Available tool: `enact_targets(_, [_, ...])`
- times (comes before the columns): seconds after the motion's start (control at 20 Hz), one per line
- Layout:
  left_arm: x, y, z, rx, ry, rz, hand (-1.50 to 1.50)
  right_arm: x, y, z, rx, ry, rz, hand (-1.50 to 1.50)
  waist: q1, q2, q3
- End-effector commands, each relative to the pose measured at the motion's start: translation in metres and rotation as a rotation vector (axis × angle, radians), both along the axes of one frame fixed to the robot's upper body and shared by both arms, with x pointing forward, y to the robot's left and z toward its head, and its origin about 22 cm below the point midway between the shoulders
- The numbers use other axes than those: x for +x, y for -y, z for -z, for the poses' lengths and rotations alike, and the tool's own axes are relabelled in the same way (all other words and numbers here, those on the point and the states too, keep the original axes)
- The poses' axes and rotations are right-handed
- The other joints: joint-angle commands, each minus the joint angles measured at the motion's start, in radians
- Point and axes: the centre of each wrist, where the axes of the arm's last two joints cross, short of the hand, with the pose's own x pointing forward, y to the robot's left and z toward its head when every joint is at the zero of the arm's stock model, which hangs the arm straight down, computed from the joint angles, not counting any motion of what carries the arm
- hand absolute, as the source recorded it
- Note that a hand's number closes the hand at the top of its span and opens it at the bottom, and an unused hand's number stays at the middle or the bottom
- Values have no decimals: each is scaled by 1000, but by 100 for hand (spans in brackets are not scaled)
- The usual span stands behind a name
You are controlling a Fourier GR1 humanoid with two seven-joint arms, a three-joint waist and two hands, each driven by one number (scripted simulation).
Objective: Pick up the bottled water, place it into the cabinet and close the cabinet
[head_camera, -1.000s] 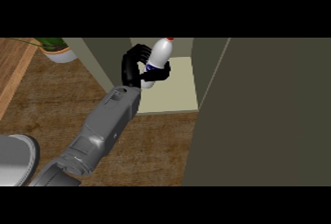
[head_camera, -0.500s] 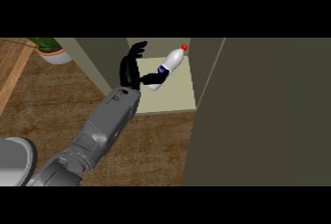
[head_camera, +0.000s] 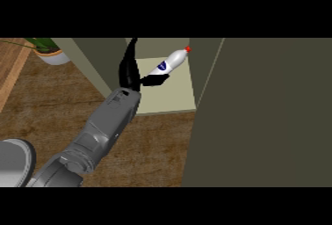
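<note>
The bottled water point(head_camera: 170, 63), white with a blue label and a red cap, lies tilted inside the cabinet, cap toward the upper right, over the pale shelf point(head_camera: 172, 99). My left hand point(head_camera: 130, 72) is just left of it, fingers straight and pointing up. The thumb sticks out to the right under the bottle's base and looks to touch it. No finger curls round the bottle. The cabinet door point(head_camera: 259, 114) stands open at the right. My right hand does not show.
A potted plant point(head_camera: 50, 53) stands on the wooden floor point(head_camera: 52, 110) at the upper left. The cabinet's side wall point(head_camera: 97, 61) rises just left of my hand. A grey round shape point(head_camera: 13, 160) sits at the lower left corner.
The fingers have straightened and come off the bottle. The bottle has tipped further toward the right and sits deeper in the cabinet. My forearm has hardly moved.
</note>
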Motion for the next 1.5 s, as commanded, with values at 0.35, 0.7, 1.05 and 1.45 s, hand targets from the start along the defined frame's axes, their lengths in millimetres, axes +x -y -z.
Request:
enact_targets(0.35, [-4, -6, 4, -179, 131, 187, 150, -18, 5, -11, 29, -9, -27, -150, 10, -3, -2])
enact_targets(0.7, [2, 1, -12, -374, 233, 321, 150, -13, 1, -5, 11, 2, -4, -150, 24, -12, 0])
enact_targets(1.05, [-10, -1, -1, -526, 208, 488, 150, -15, 4, -13, 13, -7, 15, -150, 56, -25, 0])
enact_targets(1.45, [-42, 1, 14, -680, 159, 642, 150, -11, 6, -15, -11, 29, 63, -150, 92, -36, 0])
